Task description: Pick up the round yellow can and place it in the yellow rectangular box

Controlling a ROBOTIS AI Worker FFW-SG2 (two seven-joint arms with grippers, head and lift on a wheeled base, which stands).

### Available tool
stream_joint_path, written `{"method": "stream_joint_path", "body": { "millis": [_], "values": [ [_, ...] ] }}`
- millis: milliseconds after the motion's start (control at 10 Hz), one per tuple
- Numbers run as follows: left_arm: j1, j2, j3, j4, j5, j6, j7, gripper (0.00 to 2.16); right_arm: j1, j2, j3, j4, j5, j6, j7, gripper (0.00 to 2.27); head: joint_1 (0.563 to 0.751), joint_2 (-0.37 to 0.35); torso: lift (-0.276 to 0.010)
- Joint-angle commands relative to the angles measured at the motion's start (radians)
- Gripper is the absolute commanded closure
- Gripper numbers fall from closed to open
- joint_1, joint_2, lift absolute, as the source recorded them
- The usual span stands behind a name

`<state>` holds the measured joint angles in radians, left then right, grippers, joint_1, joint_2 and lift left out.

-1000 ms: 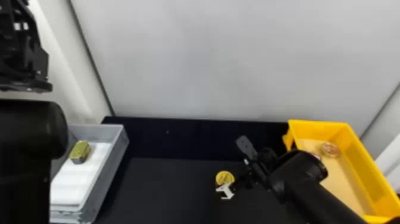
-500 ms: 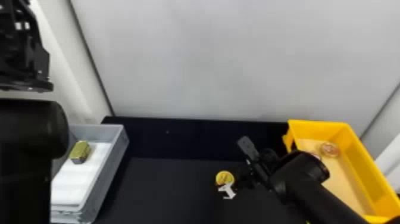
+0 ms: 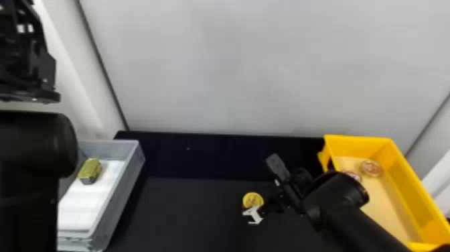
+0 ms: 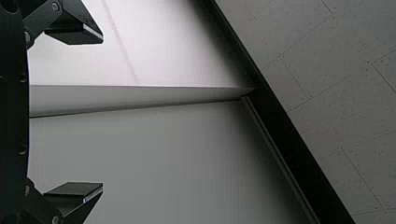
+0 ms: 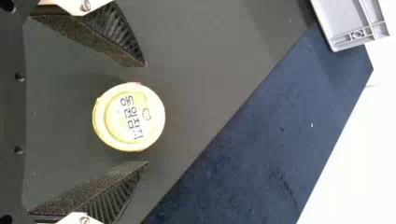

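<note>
The black table (image 3: 194, 214) carries the yellow rectangular box (image 3: 360, 144) at the robot's right and the gray bin (image 3: 118, 197) at its left. The left gripper (image 4: 102, 113) hangs raised above the left side, its fingers apart and empty. The right gripper (image 5: 146, 114) is over the table, its fingers also spread, one on either side of the round yellow can (image 5: 128, 116), which stands lid up with a gap next to each pad.

The step in hand looks like the grasp. Whether the fingertips are low enough cannot be told, so the pads should come down well beside the can's wall, then close evenly so it isn't nudged or tipped. A straight lift, high enough to clear the box's rim, should follow.
</note>
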<state>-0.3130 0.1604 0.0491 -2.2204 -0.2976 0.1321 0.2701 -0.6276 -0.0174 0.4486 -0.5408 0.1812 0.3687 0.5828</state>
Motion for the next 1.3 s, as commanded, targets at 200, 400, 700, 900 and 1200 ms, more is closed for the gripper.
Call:
{"method": "stream_joint_path", "body": {
  "millis": [200,400,700,900,1200],
  "values": [
    [0.0,-0.001,0.0,0.001,0.0,-0.003,0.0,0.16,0.0,0.0,0.0,0.016,0.0,-0.008,0.0,0.0,0.663,0.054,-0.01],
    [0.0,-0.002,0.0,0.001,0.0,-0.006,0.0,0.16,0.0,0.0,-0.004,0.027,0.0,-0.014,0.0,0.0,0.663,0.054,-0.01],
    [0.0,-0.002,0.0,0.001,0.0,-0.006,0.0,0.16,0.002,0.004,-0.019,0.039,0.0,-0.02,-0.007,0.18,0.663,0.054,-0.01],
    [0.002,-0.001,0.008,-0.001,0.0,-0.006,0.0,0.16,0.008,0.0,-0.023,0.022,0.003,-0.019,-0.02,0.7,0.663,0.054,-0.01],
    [0.005,-0.001,0.008,-0.007,0.0,0.001,-0.002,0.16,0.035,-0.009,-0.036,-0.041,0.021,0.01,0.002,0.72,0.663,0.054,-0.01]
  ]
}}
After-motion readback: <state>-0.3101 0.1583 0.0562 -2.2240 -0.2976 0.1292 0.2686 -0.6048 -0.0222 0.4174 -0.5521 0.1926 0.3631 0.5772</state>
